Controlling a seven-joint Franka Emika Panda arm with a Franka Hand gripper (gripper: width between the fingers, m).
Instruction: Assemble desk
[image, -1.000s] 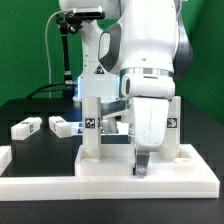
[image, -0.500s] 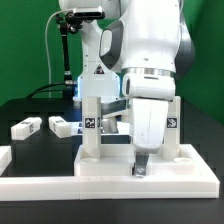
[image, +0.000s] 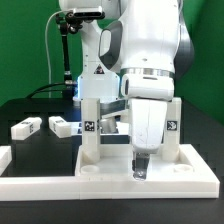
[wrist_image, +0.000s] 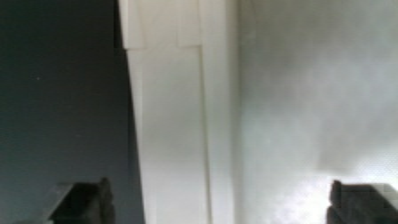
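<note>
**A:** What did we see, going from the exterior view's left to its right?

**B:** At the far left, a first loose leg (image: 25, 127) lay on its side on the dark table (image: 30, 105). A second loose leg (image: 62, 126) lay just beside it. Next came the desk top (image: 110, 165), lying flat at the front. A left upright leg (image: 90, 128) stood at one corner of it. Right of that, the gripper (image: 140, 170) hung low at the top's near edge. A right upright leg (image: 176, 125) stood beyond the arm.

**A:** And how did the tool stand?

**B:** In the wrist view we saw its dark fingertips (wrist_image: 80, 202) spread wide apart, holding nothing. A white raised strip ran between them, which we took for the wall of the frame around the top. One fingertip sat over the dark table, clear of the white part.

**A:** Which step did we judge it to be?

**B:** Two legs looked fitted and two waited. We thought the arm had just let go of the top.

**A:** What would moving away need?

**B:** Fingers kept open, then a gentle lift without jolting the standing legs.
</note>
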